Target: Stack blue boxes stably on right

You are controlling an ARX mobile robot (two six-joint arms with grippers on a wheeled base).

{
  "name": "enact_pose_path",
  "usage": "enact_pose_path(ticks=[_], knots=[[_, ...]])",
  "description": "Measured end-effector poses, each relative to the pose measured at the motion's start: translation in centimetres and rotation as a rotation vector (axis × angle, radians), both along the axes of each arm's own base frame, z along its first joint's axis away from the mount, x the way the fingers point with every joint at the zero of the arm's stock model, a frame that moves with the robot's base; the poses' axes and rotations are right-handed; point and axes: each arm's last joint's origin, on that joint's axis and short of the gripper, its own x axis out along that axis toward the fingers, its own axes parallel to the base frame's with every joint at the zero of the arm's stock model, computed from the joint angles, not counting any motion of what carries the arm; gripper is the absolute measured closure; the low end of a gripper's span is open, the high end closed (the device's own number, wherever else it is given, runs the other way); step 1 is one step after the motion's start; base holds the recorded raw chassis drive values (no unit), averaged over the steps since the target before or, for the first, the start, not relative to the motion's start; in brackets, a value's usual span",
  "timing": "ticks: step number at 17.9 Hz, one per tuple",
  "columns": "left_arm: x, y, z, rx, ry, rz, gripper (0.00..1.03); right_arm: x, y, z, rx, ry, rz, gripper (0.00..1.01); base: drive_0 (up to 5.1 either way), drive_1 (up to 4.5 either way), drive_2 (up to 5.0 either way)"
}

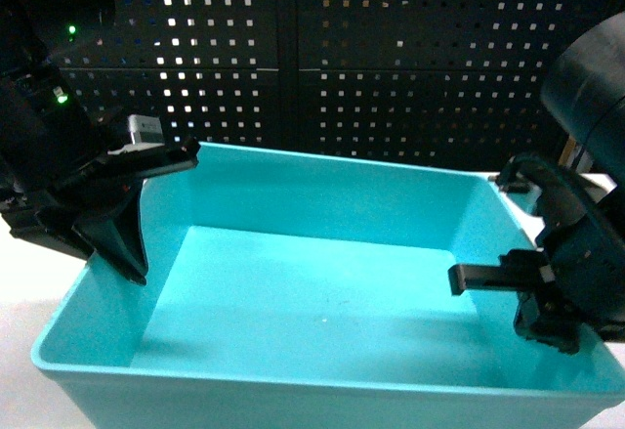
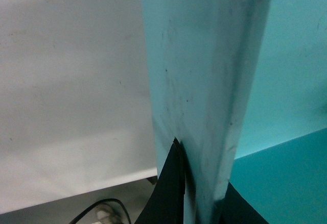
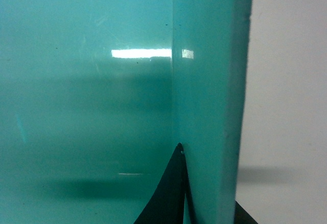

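A light turquoise tub (image 1: 322,312) fills the lower part of the head view, open top up, its smooth floor bare and its thin out-turned rim running along the near edge. Behind the tub stands a dark perforated panel (image 1: 371,58), and a pale table surface (image 1: 20,302) shows at the tub's left side.

The left gripper (image 1: 132,209) sits on the tub's left wall — one black finger reaches down inside the wall, the rest of the gripper stays outside it. In the left wrist view the wall (image 2: 204,91) rises between the two dark fingers (image 2: 171,193), which press against it on both sides, so this pincer is clenched on the tub's wall. A cable lies on the floor below the table edge in that view.

The right gripper (image 1: 522,282) sits on the tub's right wall, with a flat black camera mount pointing inward over the tub's floor. The right wrist view shows the wall (image 3: 209,106) pinched between its fingers (image 3: 171,193) — clenched on the tub as well. Whether the tub rests on the table or hangs lifted, I cannot tell.
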Motion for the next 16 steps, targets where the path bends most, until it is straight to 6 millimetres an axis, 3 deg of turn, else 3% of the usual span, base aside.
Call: enact_pose_path(ticks=[3, 7, 16], knots=[[0.4, -0.1, 1.3, -0.028, -0.006, 0.026, 1.01, 0.0, -0.6, 2.6, -0.004, -0.045, -0.021, 0.99, 0.0, 0.0, 0.0], [0.2, -0.1, 2.0, -0.05, 0.033, 0.054, 1.01, -0.3, -0.7, 4.6, -0.002, -0.066, -0.027, 0.99, 0.0, 0.0, 0.0], [0.5, 0.5, 3.7, -0.046, -0.024, -0.027, 1.01, -0.5, 0.3, 5.2, 0.008, -0.141, -0.029, 0.99, 0.0, 0.0, 0.0]])
